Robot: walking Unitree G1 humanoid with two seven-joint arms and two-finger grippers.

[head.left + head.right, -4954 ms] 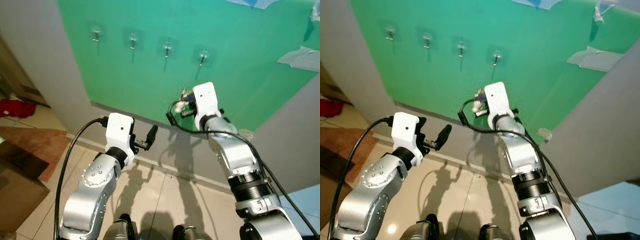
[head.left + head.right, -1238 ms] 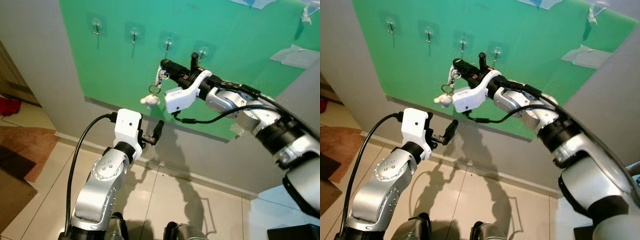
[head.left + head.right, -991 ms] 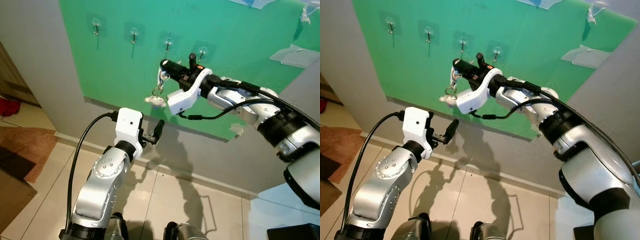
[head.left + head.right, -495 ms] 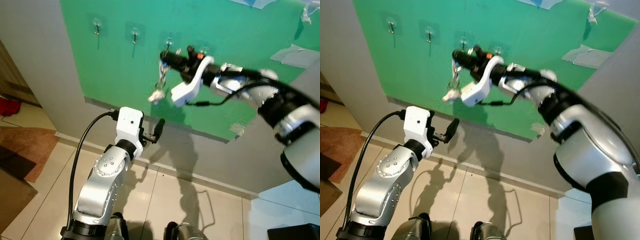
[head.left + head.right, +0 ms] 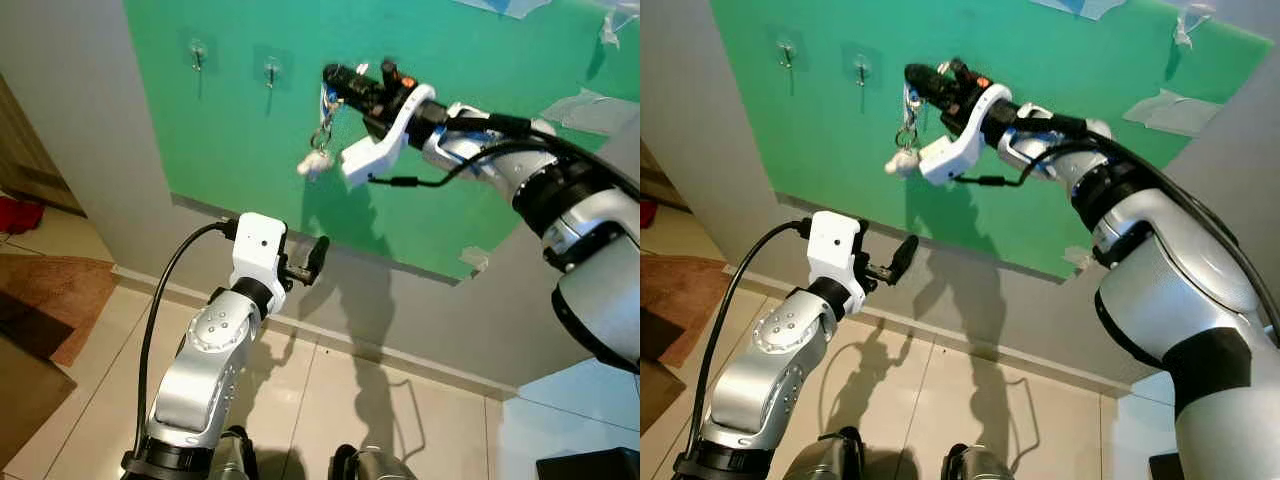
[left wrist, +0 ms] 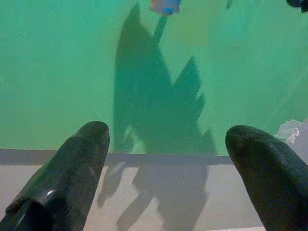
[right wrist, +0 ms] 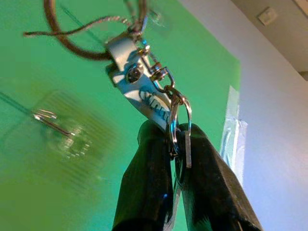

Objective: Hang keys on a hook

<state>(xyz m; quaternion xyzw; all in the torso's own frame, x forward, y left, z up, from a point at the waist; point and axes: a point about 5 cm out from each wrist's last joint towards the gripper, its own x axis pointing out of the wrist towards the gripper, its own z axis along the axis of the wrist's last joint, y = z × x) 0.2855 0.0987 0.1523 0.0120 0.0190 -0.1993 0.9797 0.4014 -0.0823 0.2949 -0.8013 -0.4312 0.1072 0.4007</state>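
A bunch of keys (image 5: 321,135) with a white charm (image 5: 312,166) dangles in front of the green board (image 5: 230,140). My right gripper (image 5: 333,77) is shut on its ring (image 7: 178,126), up at the row of hooks. In the right wrist view a wire hook (image 7: 52,121) on a clear pad stands close beside the ring and the silver tag (image 7: 136,91), apart from them. Two bare hooks (image 5: 198,53) (image 5: 270,70) lie to the left of the gripper. My left gripper (image 6: 168,159) is open, held low before the board's bottom edge.
The green board hangs on a grey wall (image 5: 80,120), with tape patches (image 5: 592,105) at its upper right. Tiled floor (image 5: 330,400) lies below. A brown rug (image 5: 50,290) and a red object (image 5: 22,213) are at the far left.
My right arm has swung up from near the board's lower part and carried the keys to the hook row, rising a little more over the last second. The left arm has barely moved.
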